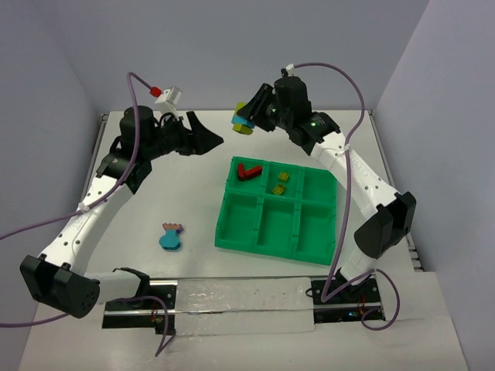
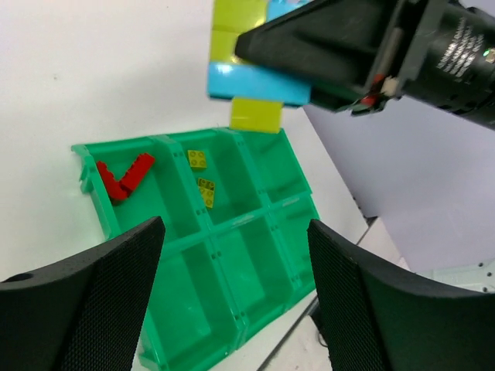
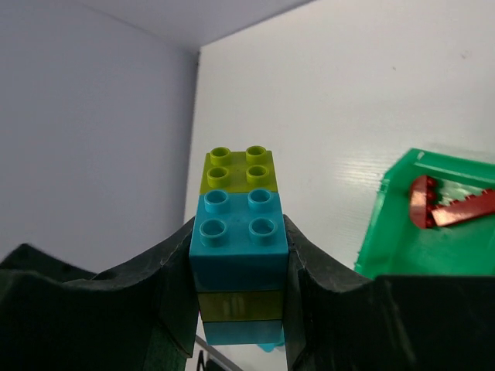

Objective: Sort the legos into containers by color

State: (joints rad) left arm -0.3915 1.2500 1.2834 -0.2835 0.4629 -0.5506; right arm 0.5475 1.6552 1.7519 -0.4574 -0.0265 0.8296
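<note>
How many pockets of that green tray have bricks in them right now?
2. The far row's left compartment holds red bricks; the far row's middle compartment holds yellow bricks. The other four look empty in the overhead view.

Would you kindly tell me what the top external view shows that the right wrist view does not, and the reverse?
Only the top external view shows the whole open left claw, the blue and pinkish-orange cluster lying on the table, and the yellow legos in the back middle compartment of the green tray. Only the right wrist view shows the studs and alternating yellow-green and cyan layers of the lego stack up close. Both show the right claw shut on that stack, the tray, and the red legos in its corner compartment.
</note>
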